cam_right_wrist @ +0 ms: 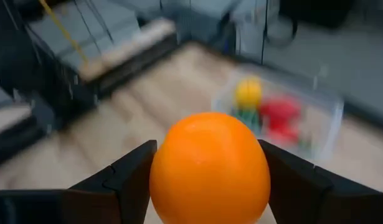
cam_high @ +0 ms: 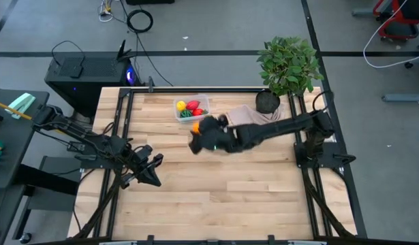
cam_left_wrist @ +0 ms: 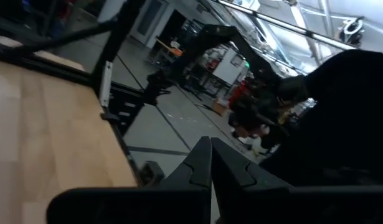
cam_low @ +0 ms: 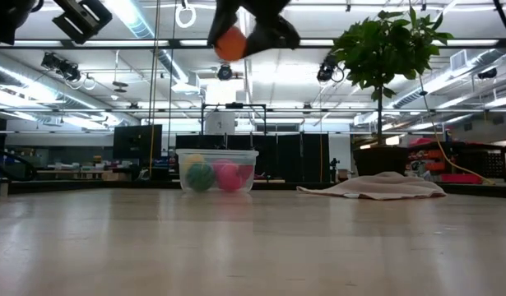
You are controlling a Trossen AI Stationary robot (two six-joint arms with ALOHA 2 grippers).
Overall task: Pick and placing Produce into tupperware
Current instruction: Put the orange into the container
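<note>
My right gripper hangs high above the table's middle, just near of the tupperware, holding an orange toy fruit. The clear tupperware stands near the table's far edge and holds yellow, red and green produce. In the low view the orange fruit sits well above the tub. My left gripper rests shut over the table's left part. My right gripper pinches the orange fruit between its two fingers, one on each side of the ball at its widest part. The fruit is lifted clear, high above the table.
A beige folded cloth lies right of the tub under my right arm. A leafy potted plant stands at the far right corner. Bare wood covers the near half of the table.
</note>
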